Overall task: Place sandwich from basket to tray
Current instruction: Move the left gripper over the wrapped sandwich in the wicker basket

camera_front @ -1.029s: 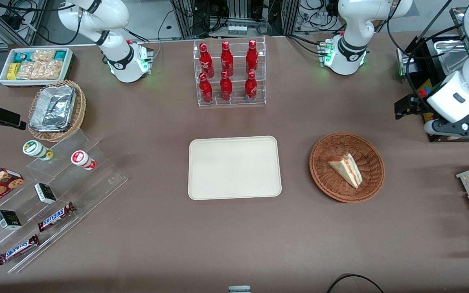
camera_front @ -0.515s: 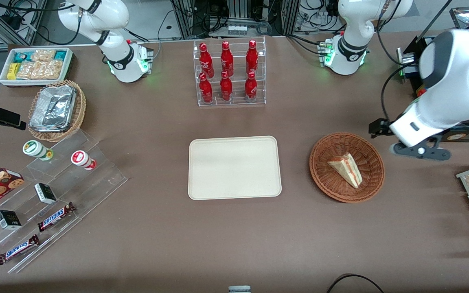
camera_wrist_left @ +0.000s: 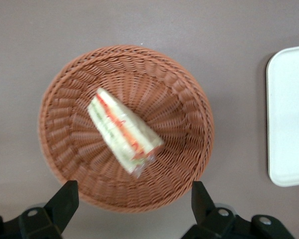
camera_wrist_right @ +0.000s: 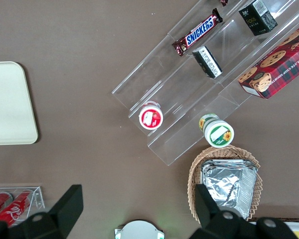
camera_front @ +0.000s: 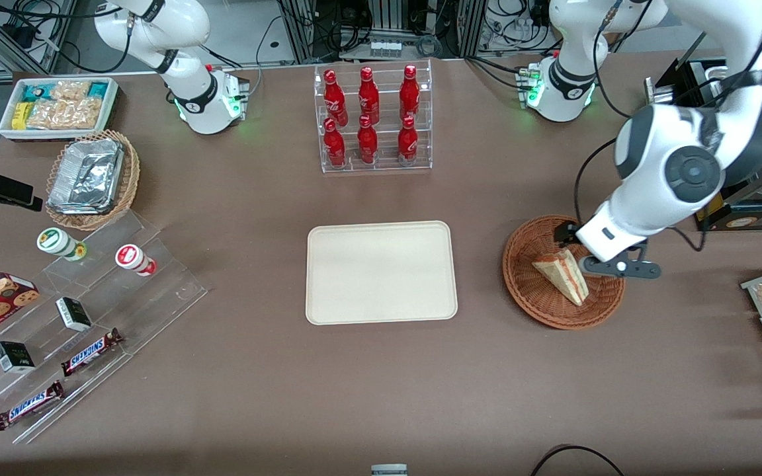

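the gripper (camera_wrist_left: 132, 199) hangs above the basket (camera_wrist_left: 189, 114), fingers (camera_wrist_left: 65, 201) spread wide. the sandwich (camera_wrist_left: 123, 132) lies in the basket below, its long axis slanting across the line between the fingers. the tray (camera_front: 381, 272) sits nearby.

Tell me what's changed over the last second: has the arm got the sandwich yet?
Not yet. The left arm swung in from the working arm's end of the table, and its gripper now hangs open above the basket. The sandwich lies untouched in the basket, as before. The tray has not moved and holds nothing.
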